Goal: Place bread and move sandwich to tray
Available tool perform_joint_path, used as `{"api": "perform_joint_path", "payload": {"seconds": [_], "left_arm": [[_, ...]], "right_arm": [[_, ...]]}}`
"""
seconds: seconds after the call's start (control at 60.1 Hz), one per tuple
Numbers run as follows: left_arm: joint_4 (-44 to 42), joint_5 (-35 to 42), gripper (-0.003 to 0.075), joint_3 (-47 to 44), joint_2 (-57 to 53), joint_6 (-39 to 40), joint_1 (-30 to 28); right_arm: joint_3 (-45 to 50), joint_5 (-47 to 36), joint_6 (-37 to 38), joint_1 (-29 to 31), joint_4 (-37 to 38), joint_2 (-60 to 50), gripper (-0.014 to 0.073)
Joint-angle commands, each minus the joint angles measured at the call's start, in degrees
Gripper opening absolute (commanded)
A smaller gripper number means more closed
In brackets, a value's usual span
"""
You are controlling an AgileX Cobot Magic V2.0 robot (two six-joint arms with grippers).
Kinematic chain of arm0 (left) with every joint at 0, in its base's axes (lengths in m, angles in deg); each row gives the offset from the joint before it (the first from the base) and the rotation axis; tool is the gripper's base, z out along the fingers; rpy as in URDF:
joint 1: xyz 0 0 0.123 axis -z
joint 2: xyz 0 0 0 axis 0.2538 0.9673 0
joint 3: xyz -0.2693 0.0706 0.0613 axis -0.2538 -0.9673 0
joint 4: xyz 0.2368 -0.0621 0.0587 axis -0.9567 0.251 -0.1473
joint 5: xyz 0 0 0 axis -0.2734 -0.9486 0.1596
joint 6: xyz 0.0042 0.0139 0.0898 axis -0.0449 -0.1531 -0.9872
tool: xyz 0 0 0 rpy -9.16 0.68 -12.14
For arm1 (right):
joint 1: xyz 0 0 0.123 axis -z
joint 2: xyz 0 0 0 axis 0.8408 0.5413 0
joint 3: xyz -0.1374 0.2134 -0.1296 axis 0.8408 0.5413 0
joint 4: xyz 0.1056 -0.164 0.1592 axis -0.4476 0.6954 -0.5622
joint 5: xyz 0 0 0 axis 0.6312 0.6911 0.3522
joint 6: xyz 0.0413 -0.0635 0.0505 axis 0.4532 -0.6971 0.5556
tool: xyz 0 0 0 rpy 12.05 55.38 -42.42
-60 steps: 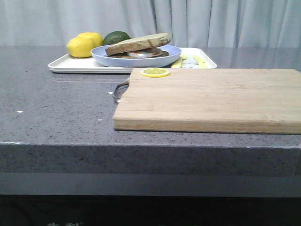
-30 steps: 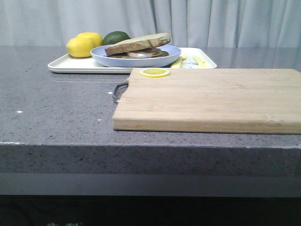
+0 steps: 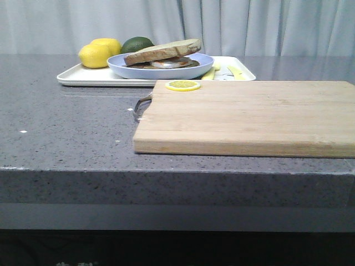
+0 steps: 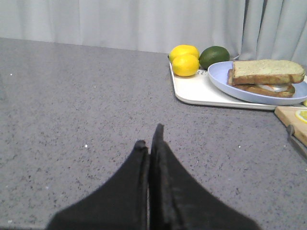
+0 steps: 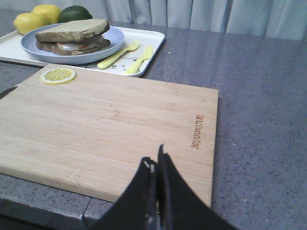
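The bread (image 3: pixel 163 50) lies as the top slice on the sandwich (image 3: pixel 166 62), whose white egg shows under it, on the round light-blue plate (image 3: pixel 161 72). The plate stands on the white tray (image 3: pixel 83 79) at the back left. The bread (image 4: pixel 266 71), plate (image 4: pixel 220 79) and tray (image 4: pixel 192 91) also show in the left wrist view, far from my left gripper (image 4: pixel 149 139), which is shut and empty over bare counter. My right gripper (image 5: pixel 154 158) is shut and empty over the near edge of the cutting board, far from the bread (image 5: pixel 72 28), plate (image 5: pixel 112 38) and tray (image 5: pixel 148 40). Neither gripper shows in the front view.
A wooden cutting board (image 3: pixel 249 116) with a metal handle lies in front of the tray, with a lemon slice (image 3: pixel 183 85) on its far left corner. Two lemons (image 3: pixel 95 55) and an avocado (image 3: pixel 136 43) sit on the tray's left end. A yellow fork (image 5: pixel 117 56) and knife (image 5: pixel 140 60) lie on its right end.
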Motion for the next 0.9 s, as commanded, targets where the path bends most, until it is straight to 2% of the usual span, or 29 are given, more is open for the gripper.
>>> {"api": "perform_joint_path", "payload": {"seconds": [0.0,0.083,0.266,0.483,0.882], "left_arm": [[-1.0,5.2,-0.0019,-2.1,-2.8,2.0,-0.2],[-1.1,5.3,-0.0019,-5.0,-6.1,2.0,-0.2],[-1.1,8.9,-0.0019,-9.4,-6.0,2.0,-1.3],[-0.9,16.3,-0.0019,-14.9,-6.0,2.0,-1.7],[-0.9,17.6,-0.0019,-14.9,-6.0,2.0,-1.7]], "right_arm": [[-1.6,-4.2,0.0,0.2,-0.4,0.4,-0.0076],[-1.6,-4.2,0.0,0.2,-0.4,0.4,-0.0076],[-1.6,-4.2,0.0,0.2,-0.4,0.4,-0.0076],[-1.6,-4.2,0.0,0.2,-0.4,0.4,-0.0076],[-1.6,-4.2,0.0,0.2,-0.4,0.4,-0.0076]]}}
